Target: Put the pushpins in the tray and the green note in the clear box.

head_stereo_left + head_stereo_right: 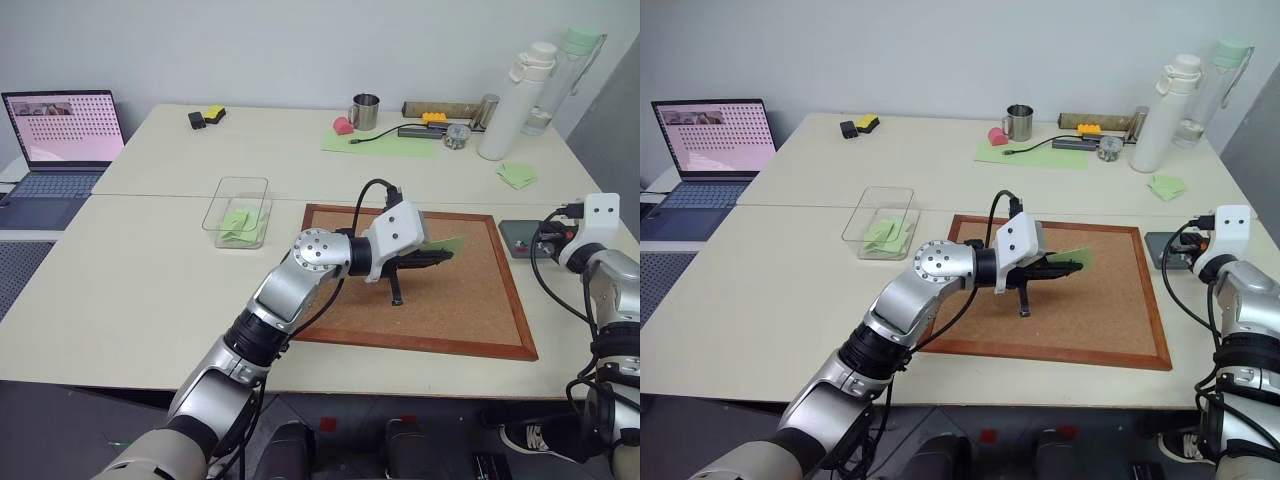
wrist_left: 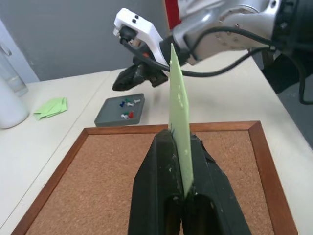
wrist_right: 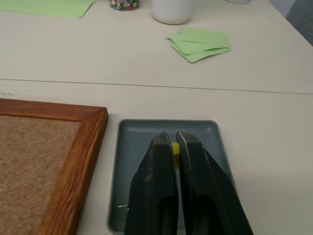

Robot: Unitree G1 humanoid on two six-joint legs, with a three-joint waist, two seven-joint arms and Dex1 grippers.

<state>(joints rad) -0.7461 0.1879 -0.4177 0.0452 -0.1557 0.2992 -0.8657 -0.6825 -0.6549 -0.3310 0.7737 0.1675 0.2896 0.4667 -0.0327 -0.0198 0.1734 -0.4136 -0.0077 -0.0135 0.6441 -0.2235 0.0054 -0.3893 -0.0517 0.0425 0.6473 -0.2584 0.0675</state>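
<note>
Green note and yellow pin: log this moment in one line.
left pincer: shut on note, above corkboard | right pincer: shut on yellow pin, over tray | box: holds notes

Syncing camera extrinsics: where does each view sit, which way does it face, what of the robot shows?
Left and right eye views: head, looking forward and down over the corkboard; both arms show.
Left wrist view: along the left gripper, shut on the green note, facing the tray and the right gripper.
Right wrist view: along the right gripper, shut on a yellow pushpin over the tray.
Shared: corkboard and tray appear in all views.
</note>
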